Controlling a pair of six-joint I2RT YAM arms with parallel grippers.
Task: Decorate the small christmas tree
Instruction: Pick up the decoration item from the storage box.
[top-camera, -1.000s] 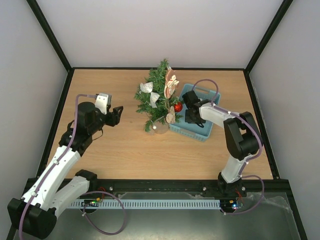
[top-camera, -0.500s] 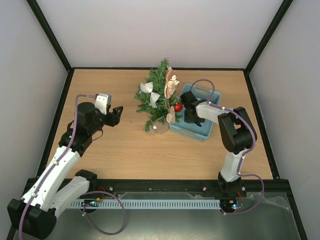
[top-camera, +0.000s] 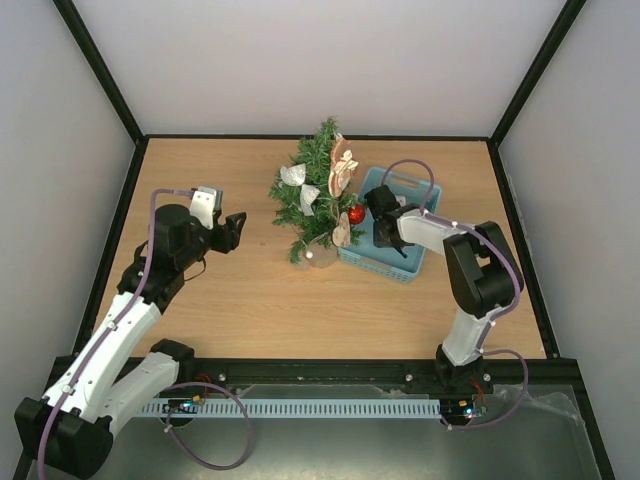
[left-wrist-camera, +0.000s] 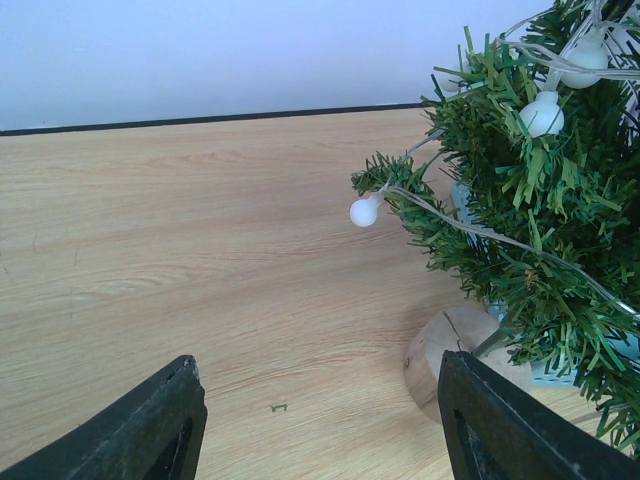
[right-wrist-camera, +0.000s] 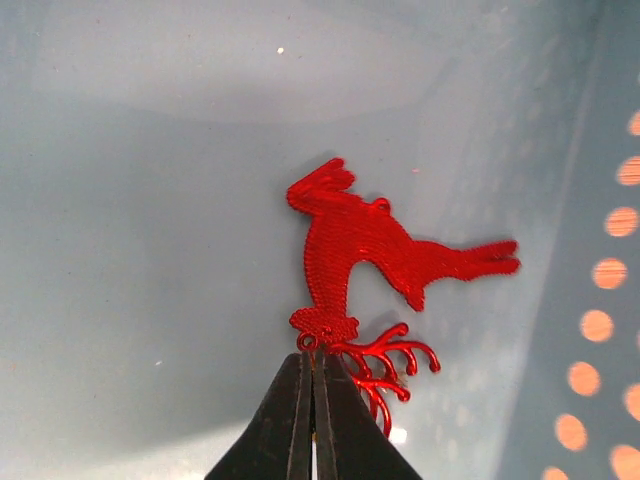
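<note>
Since a second ago the right pincer (right-wrist-camera: 313, 372) has drawn its jaws together, while the left arm has kept its pose. That pincer is now clenched, its two dark fingers pressed flat against each other. Their tips meet at the head and antlers of a flat red reindeer (right-wrist-camera: 350, 245). Whether they actually pinch it cannot be told. The reindeer lies on the pale blue floor of the basket (right-wrist-camera: 130, 250), near a wall pierced with round holes.

The tree (top-camera: 318, 190) stands upright just left of the basket, on the far half of the surface (top-camera: 230, 300), near its middle. Its branches reach over the basket's left rim. A red ball (top-camera: 355, 214) hangs on the side facing the basket. Two silver bows (top-camera: 293, 175) sit on the left side, and a pale pink figure (top-camera: 343, 165) is near the top. A thin wire with small white bulbs (left-wrist-camera: 365, 211) runs through the branches. The trunk ends in a round base (left-wrist-camera: 450, 345) resting on the surface.

Left of the tree, well apart from it, the left pincer (left-wrist-camera: 318, 365) hovers above the bare wood. It is released and holds nothing, with its jaws wide and pointed toward the tree's lower branches.
</note>
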